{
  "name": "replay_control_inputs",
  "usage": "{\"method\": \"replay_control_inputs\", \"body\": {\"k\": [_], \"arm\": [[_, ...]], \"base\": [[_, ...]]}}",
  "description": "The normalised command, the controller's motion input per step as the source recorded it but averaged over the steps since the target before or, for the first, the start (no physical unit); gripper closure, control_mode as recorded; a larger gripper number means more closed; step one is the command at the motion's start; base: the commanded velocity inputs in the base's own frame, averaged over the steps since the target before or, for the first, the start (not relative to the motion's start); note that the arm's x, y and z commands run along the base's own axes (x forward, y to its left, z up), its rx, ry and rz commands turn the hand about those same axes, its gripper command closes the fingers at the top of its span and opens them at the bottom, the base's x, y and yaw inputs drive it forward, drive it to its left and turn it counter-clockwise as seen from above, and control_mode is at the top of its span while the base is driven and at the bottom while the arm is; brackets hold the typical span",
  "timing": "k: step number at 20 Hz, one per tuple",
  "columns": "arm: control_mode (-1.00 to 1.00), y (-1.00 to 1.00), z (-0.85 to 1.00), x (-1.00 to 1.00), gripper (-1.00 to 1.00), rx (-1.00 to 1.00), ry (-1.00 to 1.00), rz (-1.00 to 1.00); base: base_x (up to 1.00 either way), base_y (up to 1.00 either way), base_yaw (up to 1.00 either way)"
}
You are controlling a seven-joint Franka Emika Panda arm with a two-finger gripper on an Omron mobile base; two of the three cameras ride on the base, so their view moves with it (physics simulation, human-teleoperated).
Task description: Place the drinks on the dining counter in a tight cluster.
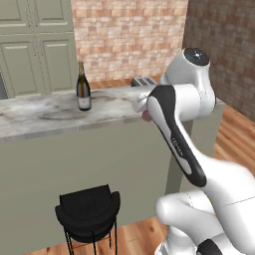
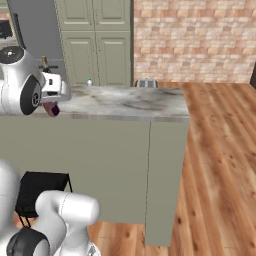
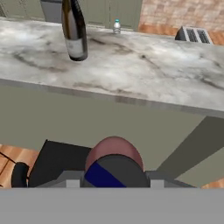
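Landmark for all places: the dining counter (image 3: 131, 74), marble top on a sage-green wall.

1. Gripper (image 3: 114, 177). Closed on the maroon bottle (image 3: 114, 153), held on the near side of the counter, short of its front edge. In the right base view the bottle (image 2: 52, 109) hangs just at the level of that edge. Its dark cap faces the hand camera, so its long axis appears to run roughly along the gripper; exact tilt cannot be told. Judged purpose: carried in for grouping with the others.

2. Stool (image 1: 88, 211). Black, on the floor below the counter's front wall.

3. Wine bottle (image 3: 74, 30). Upright on the counter top, mid-depth, neck up, long axis vertical; likely anchor for the cluster.

4. Water bottle (image 3: 116, 26). Upright near the counter's far edge, blue-teal cap up, well apart from the wine bottle.

5. Toaster (image 3: 194, 35). At the far edge, further along.
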Motion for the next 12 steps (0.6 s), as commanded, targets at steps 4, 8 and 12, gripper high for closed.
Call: {"method": "replay_control_inputs", "body": {"k": [4, 8, 12], "arm": [[-1.0, 0.28, -0.26, 0.69, 1.0, 0.0, 0.0, -0.04], [-1.0, 0.03, -0.02, 0.64, 1.0, 0.0, 0.0, -0.06], [-1.0, 0.0, 0.0, 0.51, 1.0, 0.0, 0.02, -0.05]], "base": [[0.0, 0.0, 0.0], [0.0, 0.0, 0.0], [0.0, 0.0, 0.0]]}}
